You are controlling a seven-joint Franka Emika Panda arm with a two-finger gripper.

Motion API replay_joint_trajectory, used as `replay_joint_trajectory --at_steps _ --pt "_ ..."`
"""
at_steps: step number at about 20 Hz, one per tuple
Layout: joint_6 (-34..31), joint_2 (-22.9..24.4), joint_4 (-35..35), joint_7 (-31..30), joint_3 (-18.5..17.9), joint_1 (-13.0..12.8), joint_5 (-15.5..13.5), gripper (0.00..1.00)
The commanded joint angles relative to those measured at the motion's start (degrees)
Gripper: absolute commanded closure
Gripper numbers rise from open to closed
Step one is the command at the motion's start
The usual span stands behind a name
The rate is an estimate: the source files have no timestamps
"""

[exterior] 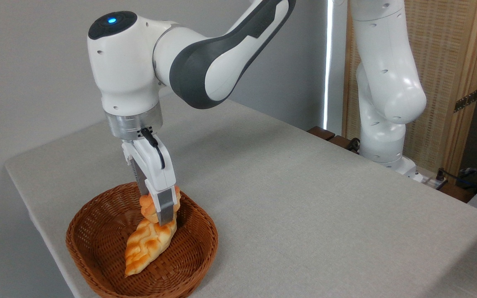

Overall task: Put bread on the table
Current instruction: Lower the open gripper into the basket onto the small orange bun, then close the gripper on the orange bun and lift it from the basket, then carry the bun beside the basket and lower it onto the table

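The round orange bun (147,207) sits inside the wicker basket (97,256), between my hand's (155,209) two fingers, which are wide open around its sides. Just below it, touching or nearly so, lies the braided loaf (149,244), pointing toward the basket's near rim. The basket stands at the bench's (304,207) front-left corner, near both edges. To its right I see broad bare bench surface.

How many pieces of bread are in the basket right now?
2. The small orange bun sits between the gripper jaws, above the basket's far side. The braided loaf lies on the basket floor just below it. The gripper could hide more.
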State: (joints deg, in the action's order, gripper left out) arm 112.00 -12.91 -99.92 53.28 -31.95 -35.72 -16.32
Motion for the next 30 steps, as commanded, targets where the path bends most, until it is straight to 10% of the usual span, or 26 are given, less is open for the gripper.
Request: replay_joint_trajectory --at_steps 1,4,24,30 --pt "0.33 -0.09 0.07 1.03 0.04 0.56 -0.55 0.51" --pt "0.33 -0.09 -0.01 1.30 0.04 0.74 -0.46 0.72" --pt "-7.92 9.65 0.16 -3.80 -1.54 1.89 -0.20 0.67" --pt "-13.39 15.45 -5.79 -7.66 -0.66 1.36 4.45 0.61"
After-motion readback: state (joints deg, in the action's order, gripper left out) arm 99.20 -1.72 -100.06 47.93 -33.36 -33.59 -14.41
